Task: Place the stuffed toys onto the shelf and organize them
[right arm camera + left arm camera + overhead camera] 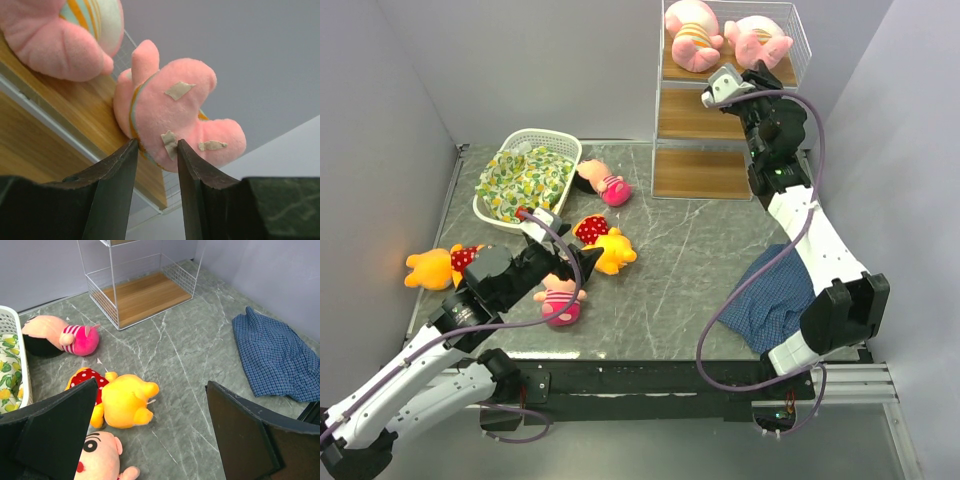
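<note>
Shelf (695, 115): stands at the far edge of the grey table (690, 260); three wooden boards in a white wire frame.
Left piglet (692, 35): lies on the shelf's top board.
Right piglet (760, 42): lies on the same top board, beside the left piglet, at the shelf's right end.
Right gripper (752, 72): raised to the shelf's top board, its jaws a little parted, tips right at the lower edge of the right piglet.
Left gripper (560, 250): high over the table, well left of the shelf and nearer the arms, jaws spread wide and pinching nothing.
Near bear (605, 245): on the table, left of the shelf, just by the left gripper.
Far bear (435, 265): on the table, farthest left of the shelf.
Upper doll (603, 183): on the table just left of the shelf's bottom board.
Lower doll (560, 300): on the table, left of the shelf, towards the arms.
Blue plaid cloth (775, 295): crumpled on the table in front of the shelf, to the right.
White basket (535, 135): left of the shelf, holding a green-yellow cloth (525, 180).
</note>
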